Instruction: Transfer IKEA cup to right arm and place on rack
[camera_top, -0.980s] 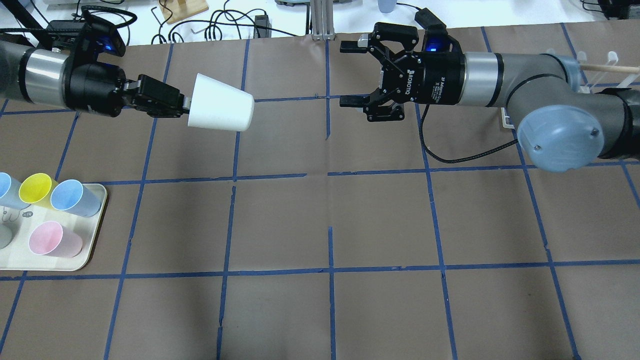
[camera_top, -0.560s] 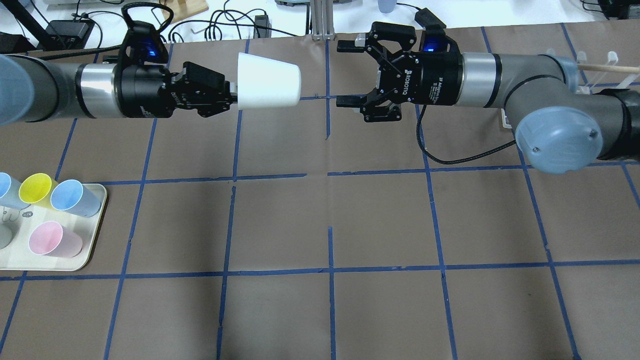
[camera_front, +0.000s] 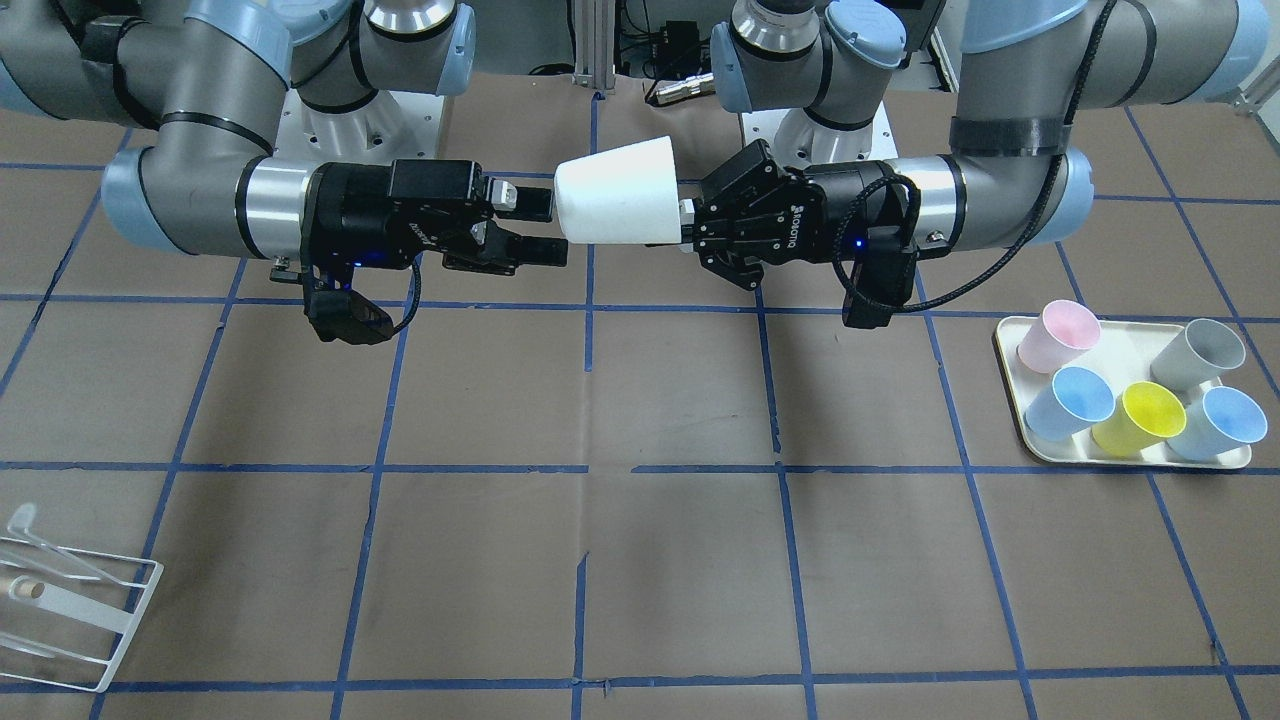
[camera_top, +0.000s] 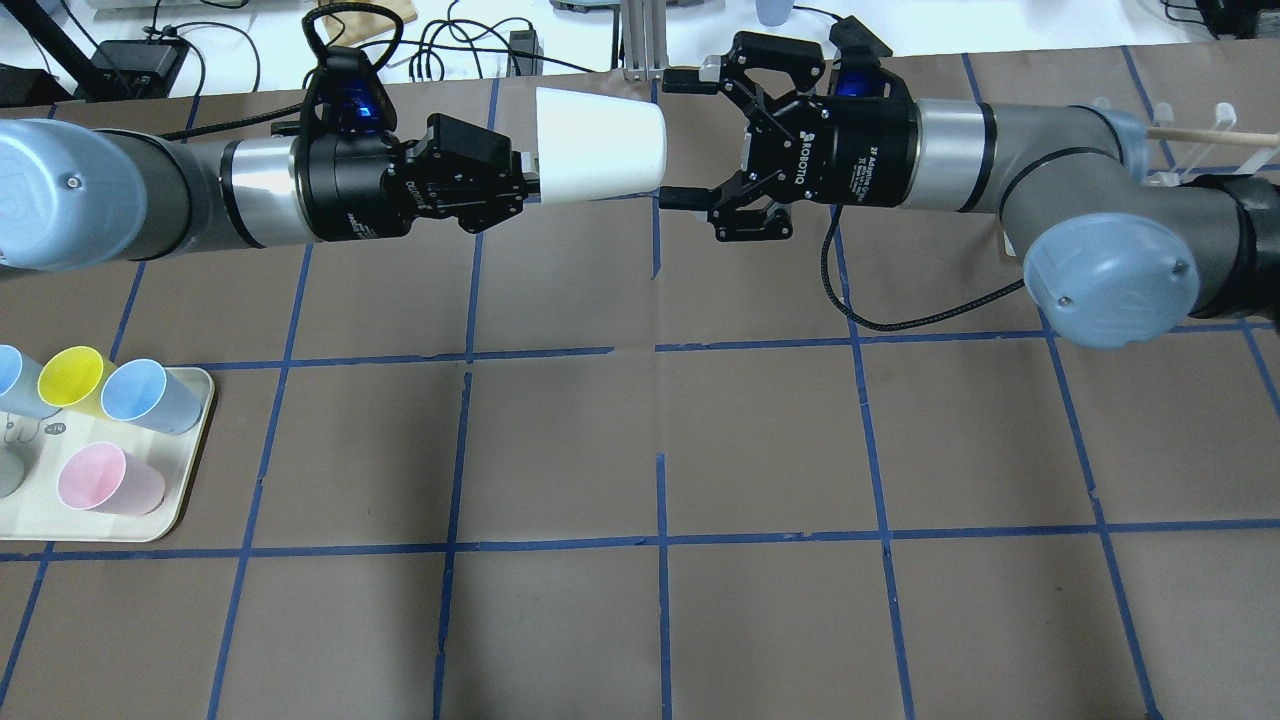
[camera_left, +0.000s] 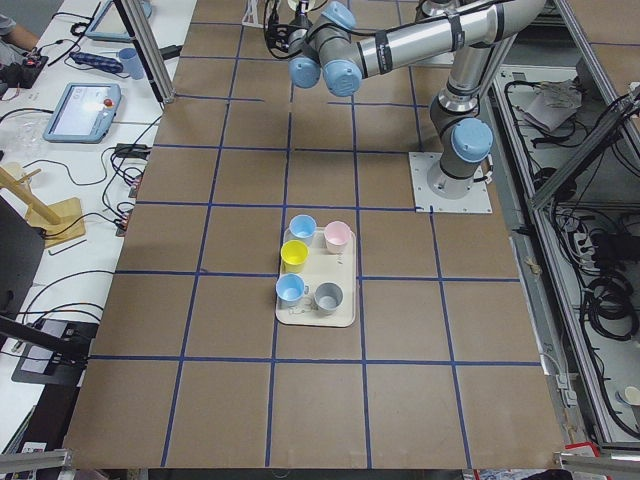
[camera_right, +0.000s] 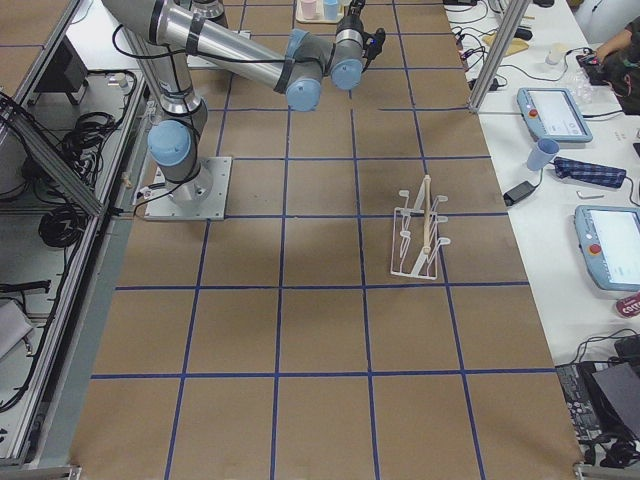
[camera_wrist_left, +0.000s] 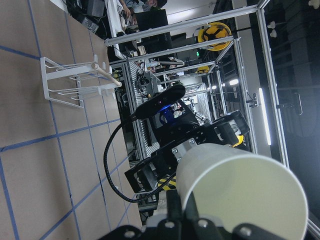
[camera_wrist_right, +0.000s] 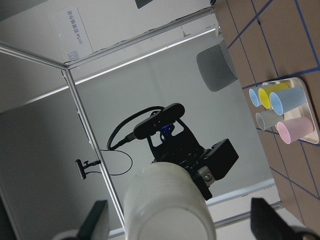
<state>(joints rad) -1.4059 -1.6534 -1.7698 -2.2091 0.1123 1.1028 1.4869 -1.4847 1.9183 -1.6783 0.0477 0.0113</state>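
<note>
Leftward no longer: the left gripper (camera_top: 528, 184) has carried the IKEA cup (camera_top: 600, 155) across toward the right gripper (camera_top: 680, 136), and the gap seen a moment ago has closed. The cup's narrow closed base now sits right at the tips of the right gripper, just entering between its widely spread fingers without touching them. The left gripper pinches the wall of the cup at its wide rim, on the side away from the right gripper, and holds the cup level, clear of the desk (camera_top: 760, 440).

I judge the handover to be at the point of capture: the right gripper has yet to close, and only then should the left let go. The rack (camera_top: 1190, 130) waits well behind the right gripper, beyond that arm's elbow.

The cup is a smooth, matte, pale plastic cone that tapers toward its base, so closing fingers could squeeze it back out toward the left gripper. Black fingers end in flat pads. Thin white wire and a wooden dowel make up the rack; brown paper with blue tape lines covers the desk.
</note>
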